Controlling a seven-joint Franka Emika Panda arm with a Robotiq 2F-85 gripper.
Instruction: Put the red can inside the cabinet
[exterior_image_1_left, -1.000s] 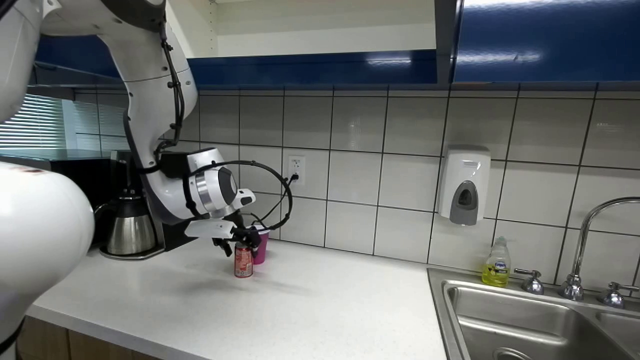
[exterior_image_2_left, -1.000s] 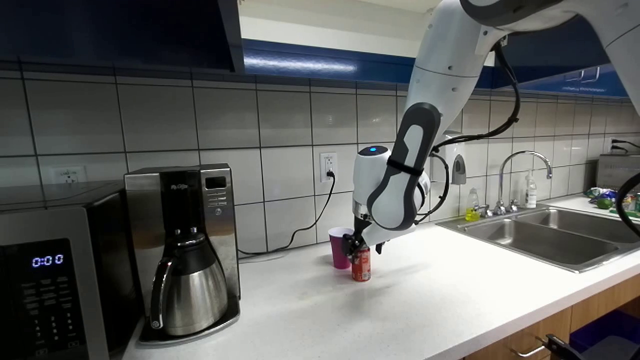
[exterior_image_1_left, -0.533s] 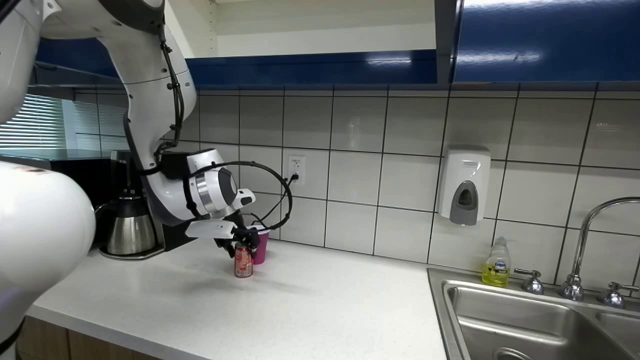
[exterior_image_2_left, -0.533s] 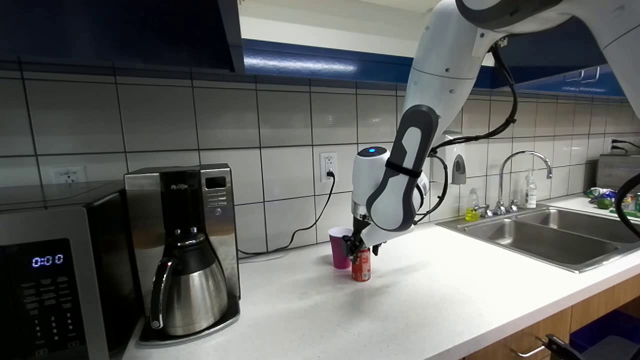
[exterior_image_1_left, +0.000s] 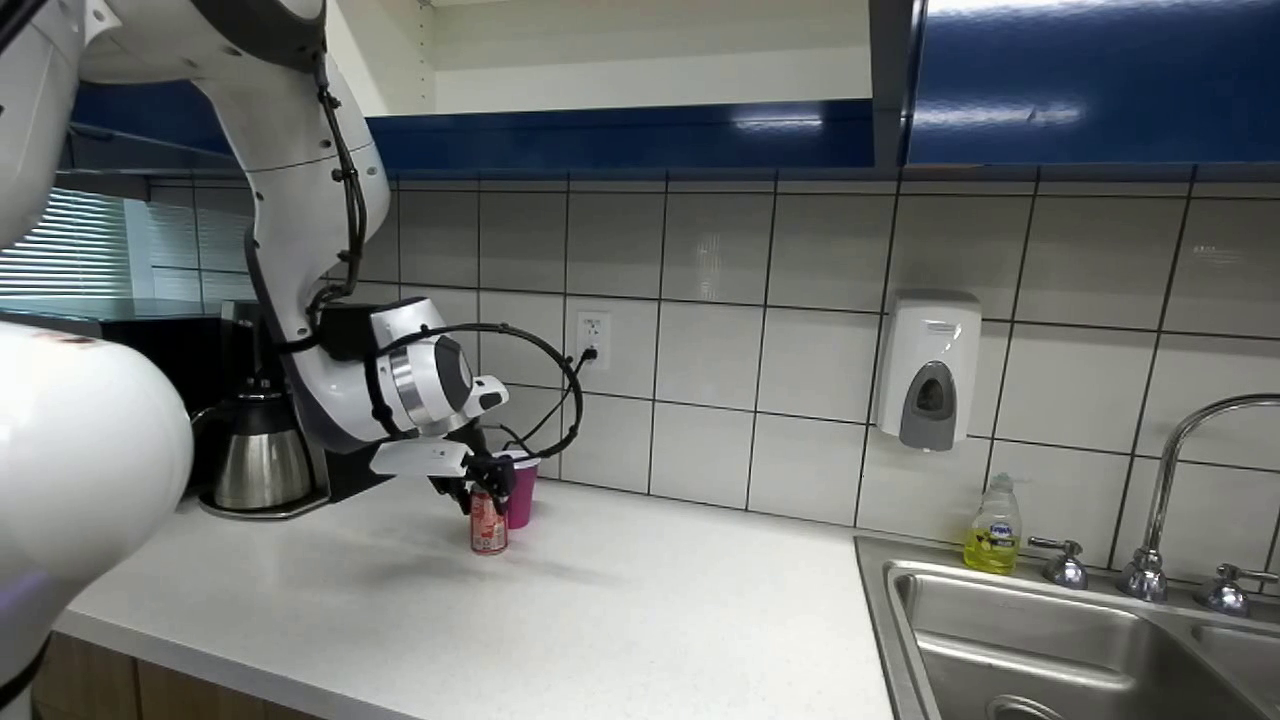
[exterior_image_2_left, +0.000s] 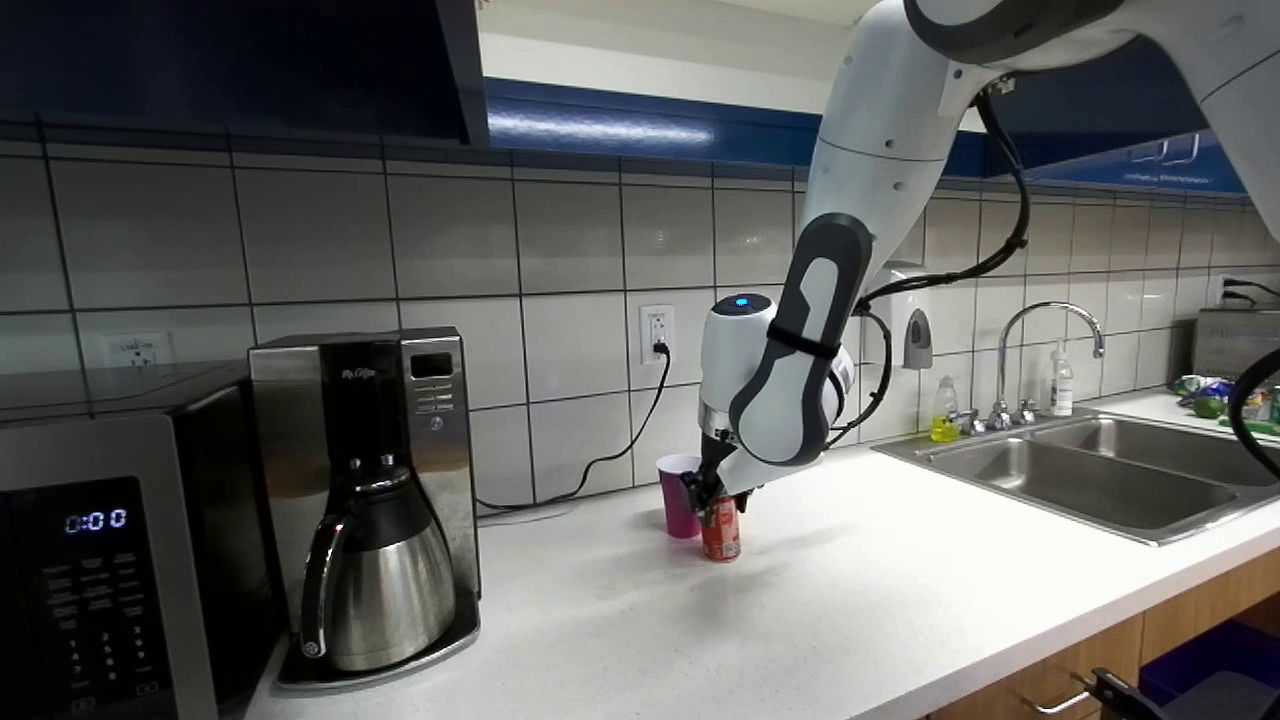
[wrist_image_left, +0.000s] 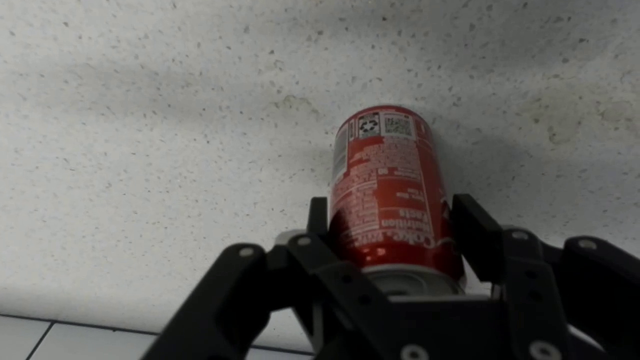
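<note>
The red can is held roughly upright in the gripper, whose two fingers press in against opposite sides of its upper part, as the wrist view shows. Its base is below the fingers, at the white counter; whether it touches cannot be told. A pink cup stands just beside the fingers, on the side toward the tiled wall. Higher than the fingers, the cabinet shows its pale inside in both exterior views. The fingers are between the coffee maker and the sink, well apart from each.
</note>
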